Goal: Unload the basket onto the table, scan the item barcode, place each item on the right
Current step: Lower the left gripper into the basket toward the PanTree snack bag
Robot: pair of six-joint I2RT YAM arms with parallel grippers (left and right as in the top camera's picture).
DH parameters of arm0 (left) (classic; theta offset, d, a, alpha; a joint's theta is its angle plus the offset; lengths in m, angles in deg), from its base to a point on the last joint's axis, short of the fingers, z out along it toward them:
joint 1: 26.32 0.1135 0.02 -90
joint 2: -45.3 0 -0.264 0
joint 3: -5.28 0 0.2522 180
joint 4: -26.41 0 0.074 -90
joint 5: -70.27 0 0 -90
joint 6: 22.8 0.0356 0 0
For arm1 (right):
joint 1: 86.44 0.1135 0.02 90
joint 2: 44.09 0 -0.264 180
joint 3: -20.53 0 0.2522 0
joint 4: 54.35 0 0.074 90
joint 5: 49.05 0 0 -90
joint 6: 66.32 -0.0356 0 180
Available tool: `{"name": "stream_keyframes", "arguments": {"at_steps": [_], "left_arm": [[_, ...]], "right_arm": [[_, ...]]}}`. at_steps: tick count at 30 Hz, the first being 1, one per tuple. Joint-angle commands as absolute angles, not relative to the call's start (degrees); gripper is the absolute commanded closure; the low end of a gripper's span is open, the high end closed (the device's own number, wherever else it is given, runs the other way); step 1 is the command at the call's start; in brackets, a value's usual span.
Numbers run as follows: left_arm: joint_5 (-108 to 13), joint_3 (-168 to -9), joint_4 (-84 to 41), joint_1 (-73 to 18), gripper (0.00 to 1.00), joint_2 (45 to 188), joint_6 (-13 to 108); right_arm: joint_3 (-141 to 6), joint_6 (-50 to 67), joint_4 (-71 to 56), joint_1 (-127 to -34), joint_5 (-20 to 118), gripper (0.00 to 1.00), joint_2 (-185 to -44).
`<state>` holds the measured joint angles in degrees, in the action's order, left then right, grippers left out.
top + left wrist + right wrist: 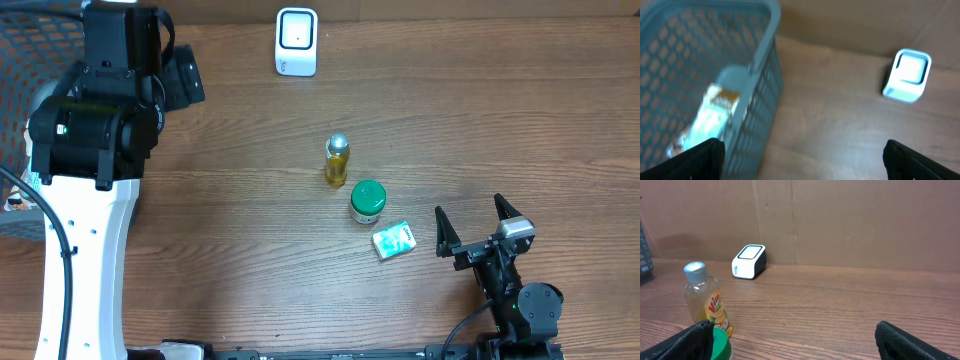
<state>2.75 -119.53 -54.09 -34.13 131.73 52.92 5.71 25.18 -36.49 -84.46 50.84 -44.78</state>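
We see a brown wood-grain table [250, 270]. At top centre, the barcode scanner [296, 42] is white. Mid-frame, the bottle [337, 165] holds yellow liquid under a silver cap, its label yellow and red. The jar [367, 198] has a green lid; the packet [393, 240] is green and white. The lattice basket [765, 75] is grey-blue.

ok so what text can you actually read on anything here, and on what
"vim": label of the yellow bottle.
Too small to read: print on the teal packet.
Nothing legible on the green-lidded jar or the white scanner.
Blurred, unreadable: the package in the blue basket.
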Motion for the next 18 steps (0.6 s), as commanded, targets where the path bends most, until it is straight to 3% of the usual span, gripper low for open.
{"name": "stream_keyframes", "arguments": {"at_steps": [1, 10, 18], "left_arm": [[2.66, -119.97, -50.38, -32.04, 0.0, 132.19, 60.18], [-3.59, -119.97, -41.66, -18.73, 0.0, 132.19, 62.38], [-7.81, -119.97, -41.37, -4.06, 0.0, 135.12, 69.84]], "right_arm": [[6.32, 25.47, -36.8, -84.15, 50.67, 0.0, -44.25], [6.32, 25.47, -36.8, -84.15, 50.67, 0.0, -44.25], [6.32, 25.47, -36.8, -84.15, 50.67, 0.0, -44.25]]}}
